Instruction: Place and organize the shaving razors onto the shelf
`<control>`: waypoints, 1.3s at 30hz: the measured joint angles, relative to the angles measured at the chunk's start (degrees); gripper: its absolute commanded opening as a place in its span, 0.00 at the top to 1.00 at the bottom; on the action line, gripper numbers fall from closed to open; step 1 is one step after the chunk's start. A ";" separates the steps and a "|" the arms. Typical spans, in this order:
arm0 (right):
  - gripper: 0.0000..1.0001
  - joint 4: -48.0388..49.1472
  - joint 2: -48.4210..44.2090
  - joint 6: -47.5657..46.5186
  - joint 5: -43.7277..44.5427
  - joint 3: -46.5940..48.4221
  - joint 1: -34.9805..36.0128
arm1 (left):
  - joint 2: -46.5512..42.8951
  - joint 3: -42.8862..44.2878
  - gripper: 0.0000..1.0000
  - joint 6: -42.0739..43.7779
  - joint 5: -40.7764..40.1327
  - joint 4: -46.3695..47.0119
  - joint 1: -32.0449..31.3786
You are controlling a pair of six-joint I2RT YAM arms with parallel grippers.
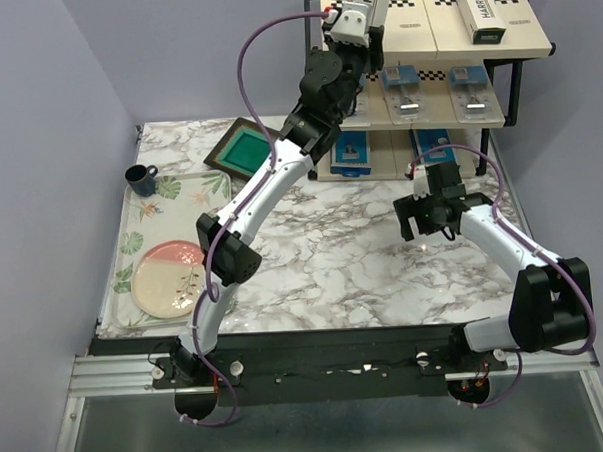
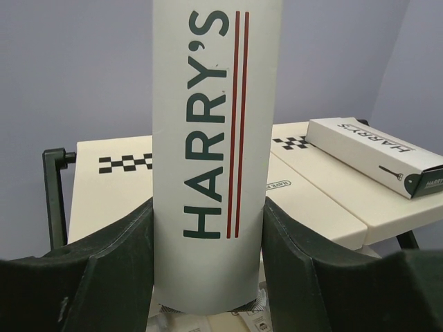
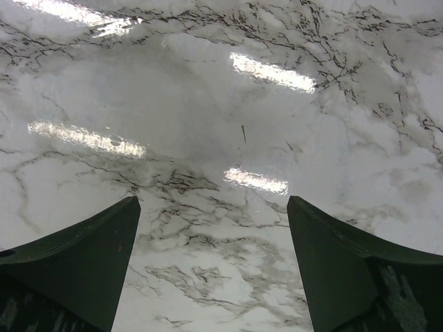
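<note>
My left gripper (image 1: 368, 33) is raised over the left part of the shelf's (image 1: 413, 31) top board. It is opening round a long white HARRY'S box (image 1: 374, 1), which stands on end between the jaws in the left wrist view (image 2: 208, 138), with my gripper (image 2: 208, 242) round its lower part. A second HARRY'S box (image 1: 482, 13) lies flat on the top board's right side, and it also shows in the left wrist view (image 2: 374, 155). Blister packs (image 1: 401, 87) lie on the middle tier. Dark-blue boxes (image 1: 351, 156) lie on the bottom tier. My right gripper (image 1: 426, 221) is open and empty over the marble table (image 3: 228, 104).
A floral tray (image 1: 146, 218) at the table's left holds a pink plate (image 1: 169, 277) and a dark mug (image 1: 139, 176). A dark square frame with a green centre (image 1: 243, 148) lies left of the shelf. My left arm crosses in front of the shelf's left end.
</note>
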 measured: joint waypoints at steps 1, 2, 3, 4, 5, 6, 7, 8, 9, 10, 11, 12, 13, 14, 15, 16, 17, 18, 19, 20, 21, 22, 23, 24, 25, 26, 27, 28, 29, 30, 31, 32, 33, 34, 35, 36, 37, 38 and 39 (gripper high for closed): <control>0.05 0.00 -0.02 0.00 -0.04 0.00 -0.11 | 0.15 0.00 0.38 -0.02 0.00 0.15 0.11; 0.05 0.00 -0.02 0.00 -0.09 0.00 -0.33 | 0.48 0.02 0.37 -0.02 0.00 0.24 0.31; 0.05 0.00 0.00 0.00 -0.09 0.00 -0.48 | 0.74 0.02 0.37 -0.04 0.02 0.35 0.42; 0.05 -0.02 -0.02 0.00 -0.11 0.00 -0.70 | 1.07 0.02 0.37 -0.07 0.02 0.59 0.50; 0.05 -0.02 -0.02 0.00 -0.11 0.00 -0.92 | 1.33 0.07 0.37 -0.09 0.02 0.90 0.52; 0.05 -0.02 -0.02 0.00 -0.11 0.00 -1.11 | 1.73 0.26 0.36 -0.09 0.07 1.40 0.76; 0.05 -0.04 -0.02 0.00 -0.09 0.00 -1.20 | 2.08 0.70 0.36 -0.09 0.07 1.68 0.85; 0.05 -0.07 0.00 0.00 -0.11 0.00 -1.49 | 2.32 0.90 0.34 -0.07 0.07 1.88 0.94; 0.05 -0.07 0.00 0.00 -0.11 0.00 -1.60 | 2.47 1.09 0.32 -0.07 0.07 1.97 1.01; 0.05 -0.07 -0.02 0.00 -0.11 0.00 -1.73 | 2.62 1.25 0.27 -0.04 0.07 2.03 1.07; 0.05 -0.07 0.00 0.00 -0.11 0.00 -1.79 | 2.82 1.49 0.01 -0.04 0.07 2.16 1.09; 0.05 -0.07 0.00 0.00 -0.11 0.00 -1.88 | 2.95 1.60 0.01 0.00 0.07 2.40 1.11; 0.05 -0.07 0.00 0.00 -0.11 0.00 -1.90 | 3.04 1.62 0.01 0.11 0.11 2.75 1.11; 0.05 -0.07 0.00 -0.02 -0.13 0.00 -1.92 | 3.13 1.64 0.01 0.09 0.20 3.02 1.11; 0.05 -0.07 0.00 0.00 -0.15 0.00 -1.97 | 3.23 1.70 0.01 0.07 0.24 3.37 1.11; 0.05 -0.07 0.02 0.00 -0.15 0.00 -1.99 | 3.28 1.75 0.01 0.15 0.24 3.74 1.14; 0.05 -0.07 0.04 -0.02 -0.15 0.00 -2.01 | 3.32 1.79 0.01 0.13 0.28 4.07 1.11; 0.05 -0.07 0.13 0.00 -0.17 0.00 -2.10 | 3.34 1.84 0.01 0.15 0.39 4.42 1.11; 0.05 -0.07 0.22 0.00 -0.20 0.00 -2.19 | 3.34 1.84 0.01 0.15 0.52 4.70 1.11; 0.05 -0.04 0.28 0.00 -0.22 0.00 -2.23 | 3.34 1.86 0.01 0.15 0.61 4.92 1.14; 0.05 -0.04 0.37 0.00 -0.22 0.00 -2.25 | 3.34 1.90 0.01 0.15 0.68 5.09 1.14; 0.05 -0.04 0.55 0.00 -0.26 0.02 -2.25 | 3.34 1.95 0.01 0.15 0.72 5.35 1.14; 0.05 -0.04 0.63 0.00 -0.28 0.02 -2.25 | 3.34 1.95 0.01 0.15 0.74 5.42 1.14; 0.05 -0.04 0.70 0.00 -0.31 0.02 -2.25 | 3.34 1.95 0.01 0.15 0.87 5.66 1.14; 0.05 -0.04 0.79 0.00 -0.33 0.02 -2.25 | 3.34 1.95 0.01 0.15 1.16 6.01 1.14; 0.05 -0.04 0.92 0.00 -0.37 0.02 -2.25 | 3.34 1.95 0.01 0.42 1.81 6.54 1.14; 0.05 -0.02 0.98 0.02 -0.37 0.02 -2.25 | 3.34 1.95 0.01 0.61 2.45 6.99 1.14; 0.05 -0.04 1.01 0.00 -0.37 0.02 -2.25 | 3.23 1.95 0.01 0.83 3.17 7.32 1.14; 0.05 -0.04 1.03 0.00 -0.37 0.02 -2.27 | 2.97 1.84 0.01 1.16 3.98 7.52 1.14; 0.05 -0.07 1.03 -0.02 -0.37 0.07 -2.34 | 1.68 0.46 0.01 1.70 5.53 8.09 1.16; 0.05 -0.07 1.03 -0.02 -0.37 0.07 -2.34 | 0.52 -0.87 0.01 2.01 6.62 8.28 1.27; 0.05 -0.04 1.03 -0.02 -0.37 0.13 -2.43 | -1.55 -2.91 0.01 2.38 8.17 8.55 1.62; 0.05 -0.07 1.03 -0.04 -0.37 0.17 -2.49 | -3.26 -4.50 0.01 2.62 9.42 8.79 1.81; 0.05 -0.09 1.03 -0.04 -0.37 0.26 -2.58 | -5.60 -6.14 0.01 2.91 11.21 8.83 2.16; 0.05 -0.09 1.03 -0.04 -0.35 0.33 -2.62 | -7.74 -7.39 0.01 3.15 12.66 8.74 2.69; 0.05 -0.11 1.03 -0.04 -0.37 0.39 -2.62 | -9.64 -8.17 0.02 3.41 13.86 8.76 3.21; 0.05 -0.17 1.03 -0.04 -0.46 0.55 -2.62 | -12.76 -9.55 0.07 3.69 15.37 8.55 4.39; 0.05 -0.24 1.09 -0.04 -0.57 0.74 -2.62 | -13.92 -10.03 0.20 3.91 15.87 8.50 4.90; 0.05 -0.28 1.22 -0.02 -0.66 1.01 -2.62 | -18.01 -12.02 0.31 3.98 16.44 8.46 6.56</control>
